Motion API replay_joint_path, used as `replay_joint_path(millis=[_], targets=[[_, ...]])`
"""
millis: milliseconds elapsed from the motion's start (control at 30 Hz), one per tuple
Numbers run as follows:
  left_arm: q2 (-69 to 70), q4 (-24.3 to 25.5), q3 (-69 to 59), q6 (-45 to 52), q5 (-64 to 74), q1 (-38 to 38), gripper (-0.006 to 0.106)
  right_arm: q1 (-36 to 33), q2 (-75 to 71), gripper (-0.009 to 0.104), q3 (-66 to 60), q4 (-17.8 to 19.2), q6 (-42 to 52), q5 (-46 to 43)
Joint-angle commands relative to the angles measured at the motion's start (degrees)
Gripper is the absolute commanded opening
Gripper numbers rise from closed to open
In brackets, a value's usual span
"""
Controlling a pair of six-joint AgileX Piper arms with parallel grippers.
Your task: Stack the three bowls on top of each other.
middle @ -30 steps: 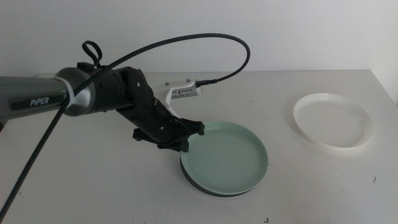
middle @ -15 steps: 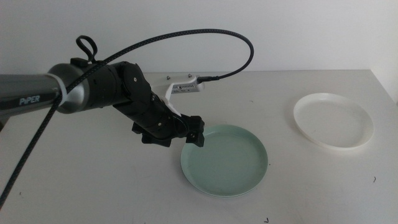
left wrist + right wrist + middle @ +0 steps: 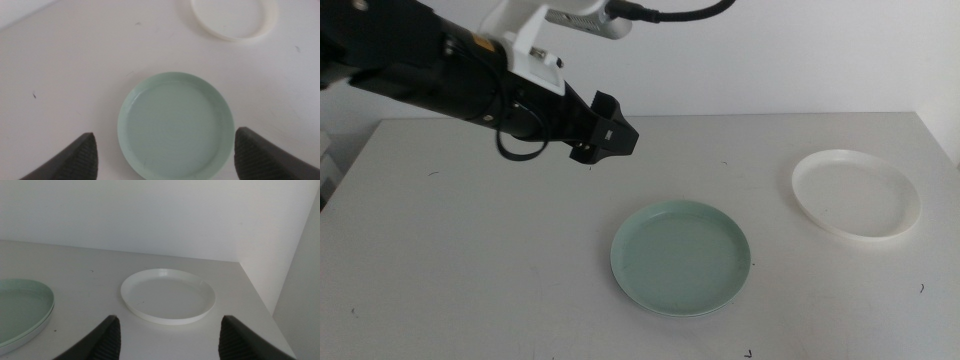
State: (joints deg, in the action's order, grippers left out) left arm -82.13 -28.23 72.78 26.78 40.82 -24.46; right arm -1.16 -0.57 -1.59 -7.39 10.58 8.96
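Middle view shows my left claw [image 3: 610, 128] raised in the upper left of the frame, above the white surface [image 3: 470, 260], its dark tips pointing toward the right and slightly down. It grasps nothing. From my left wrist camera its two jaws stand wide apart, released, with the bare surface and the dishes between them.

Lower centre of the middle frame holds the shallow round mint-green plastic bowl [image 3: 681, 257], lying flat with its hollow facing up. Being round, it has no long axis to speak of. Just under its lower edge a thin second rim shows, so it seems to sit on another dish, though I cannot tell that dish's colour from here.

At the right of the middle frame, well apart from the green one, lies the shallow round white plastic bowl [image 3: 856, 193], also flat and open side up, alone on the surface.

My right claw [image 3: 165, 332] appears only in its own wrist camera, jaws spread and released, facing the white bowl.
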Motion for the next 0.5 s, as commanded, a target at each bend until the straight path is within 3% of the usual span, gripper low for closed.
replay_joint_path(millis=[0,467], targets=[[6.27,-1.59,1.79,3.72,1.44,-0.06,0.105,0.41,-1.54,0.05,0.31,0.48,0.48,-4.22],[19.05,-1.4,1.79,4.84,11.28,-0.17,0.105,0.41,-1.54,0.05,0.31,0.48,0.48,-4.22]])
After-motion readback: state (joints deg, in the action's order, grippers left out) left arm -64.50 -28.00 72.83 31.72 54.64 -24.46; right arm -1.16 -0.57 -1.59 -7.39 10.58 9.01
